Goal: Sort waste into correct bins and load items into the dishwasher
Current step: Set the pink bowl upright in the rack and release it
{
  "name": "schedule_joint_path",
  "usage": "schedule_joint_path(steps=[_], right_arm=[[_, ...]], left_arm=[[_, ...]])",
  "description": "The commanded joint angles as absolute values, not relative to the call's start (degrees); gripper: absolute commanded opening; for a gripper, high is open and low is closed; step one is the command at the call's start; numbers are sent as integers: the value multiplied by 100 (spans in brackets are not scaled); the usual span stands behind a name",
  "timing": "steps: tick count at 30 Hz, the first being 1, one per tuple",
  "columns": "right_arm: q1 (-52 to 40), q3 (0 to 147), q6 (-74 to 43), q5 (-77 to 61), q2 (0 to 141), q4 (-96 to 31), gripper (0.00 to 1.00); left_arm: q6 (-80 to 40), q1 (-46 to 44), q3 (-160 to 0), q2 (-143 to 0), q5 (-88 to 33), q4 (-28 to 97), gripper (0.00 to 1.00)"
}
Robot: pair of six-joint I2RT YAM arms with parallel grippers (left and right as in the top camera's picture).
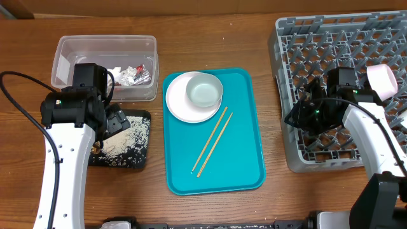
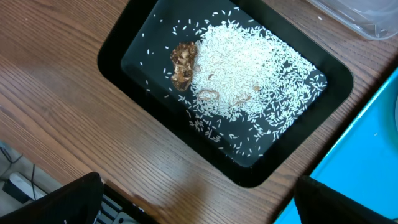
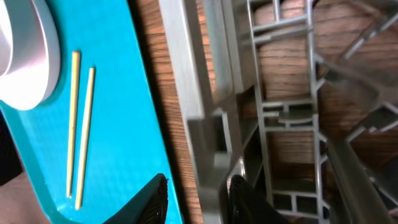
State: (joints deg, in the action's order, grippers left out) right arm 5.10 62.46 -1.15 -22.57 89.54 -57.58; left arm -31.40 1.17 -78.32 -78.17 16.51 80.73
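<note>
My left gripper (image 1: 114, 121) (image 2: 199, 208) hangs wide open and empty over the black tray (image 2: 118, 68) (image 1: 145, 158), which holds rice grains (image 2: 249, 68) and a brown food scrap (image 2: 183, 65). The clear tub (image 1: 63, 60) contains a crumpled napkin (image 1: 117, 70) and foil wrappers (image 1: 140, 75). On the teal tray (image 1: 245, 159) a grey bowl (image 1: 205, 91) sits on the white plate (image 1: 178, 105), beside two chopsticks (image 1: 213, 140) (image 3: 78, 124). My right gripper (image 1: 294, 117) (image 3: 199, 199) stands part open over the left wall of the grey rack (image 1: 331, 38) (image 3: 205, 93), holding nothing. A pink bowl (image 1: 382, 81) sits in the rack.
The rack's upright pegs surround the right arm. A black cable (image 1: 19, 95) loops out from the left arm. Bare wood table (image 1: 273, 178) separates the teal tray from the rack.
</note>
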Motion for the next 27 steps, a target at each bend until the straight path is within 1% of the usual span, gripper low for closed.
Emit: schedule_joint_path(steps=[1,13,19,27], right_arm=[[482,6171,176,-2670,8884,-5867,35],[482,5994,176,-2681,8884,-6206,35],[482,5994,628,-3566,8884,-6294,34],[482,5994,624,-3614,8884,-6300,35]], left_arm=[[-3175,148,-7837,-7797,1647,8071,100],[-3177,148,-7837,-7797,1647,8073,100],[-3177,148,-7837,-7797,1647,8073,100],[-3177,137,-7837,-7797,1647,8071,100]])
